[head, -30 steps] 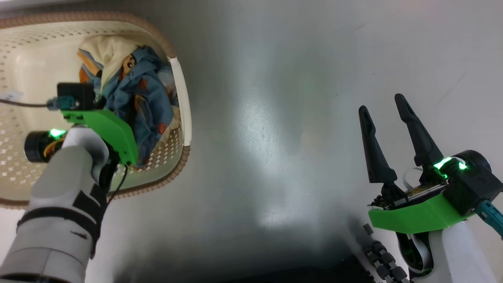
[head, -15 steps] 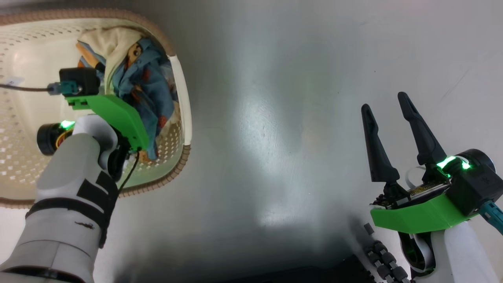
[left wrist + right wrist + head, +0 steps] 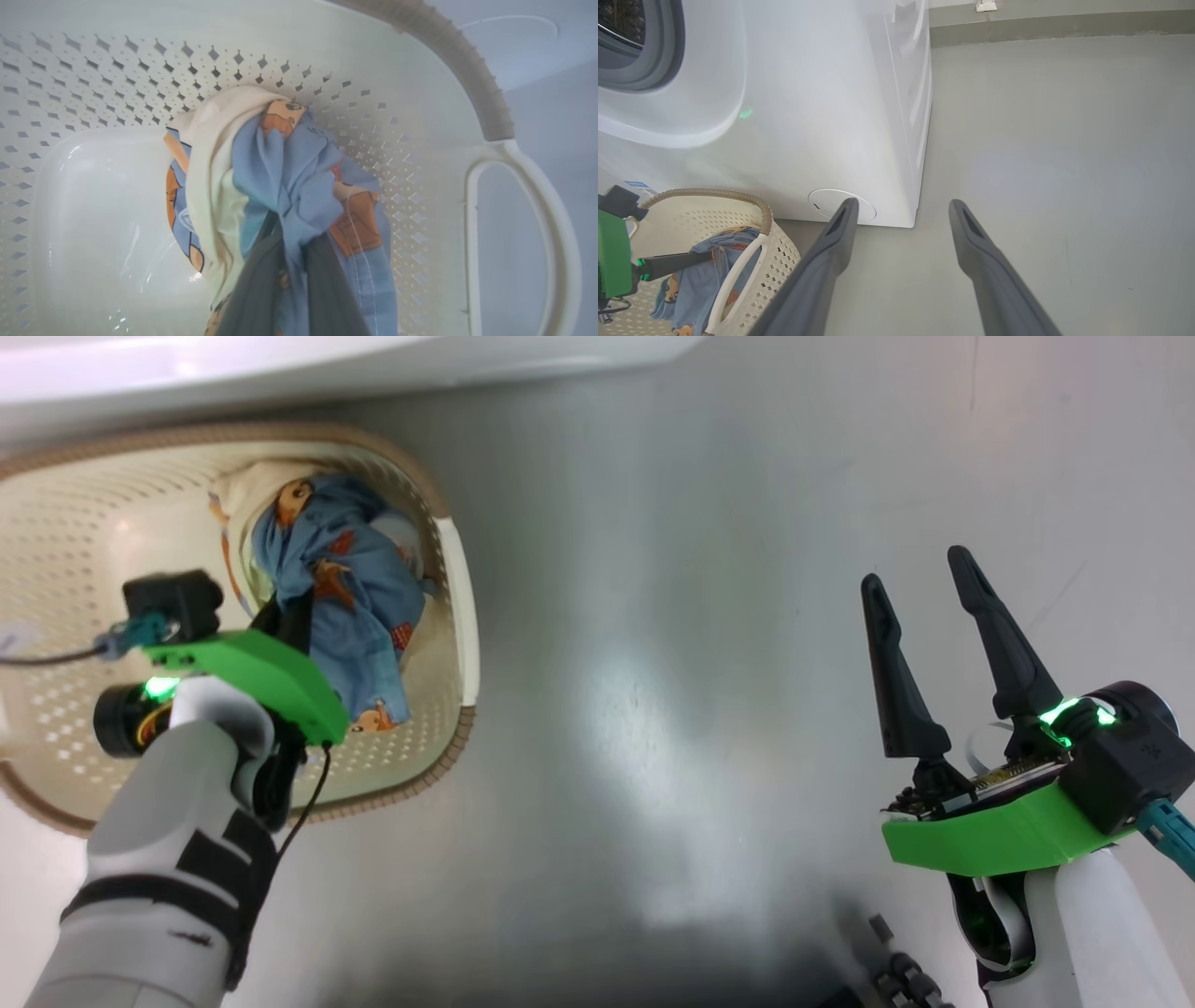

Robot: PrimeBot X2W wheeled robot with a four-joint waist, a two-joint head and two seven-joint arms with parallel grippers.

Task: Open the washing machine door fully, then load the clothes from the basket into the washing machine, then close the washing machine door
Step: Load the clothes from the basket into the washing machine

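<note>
The cream basket [image 3: 464,616] stands on the floor at the left, just below the white washing machine [image 3: 808,116]. My left gripper [image 3: 297,609] reaches into the basket and is shut on the clothes [image 3: 350,597], a blue printed bundle with cream cloth. In the left wrist view its fingers [image 3: 254,284] pinch a blue fold of the clothes [image 3: 289,177]. My right gripper [image 3: 915,567] is open and empty over bare floor at the right. The machine's grey gasket [image 3: 654,70] shows at the upper left. The washing machine door is out of view.
Grey floor [image 3: 1041,163] stretches open to the right of the machine and the basket [image 3: 780,261]. A round flap [image 3: 822,200] sits low on the machine's front, just beyond my right gripper [image 3: 903,204]. A wall base runs along the far edge.
My left gripper has shut on the clothes and the bundle hangs gathered from its fingers. The head camera has shifted, bringing the machine's lower edge into view. The right gripper stays open.
</note>
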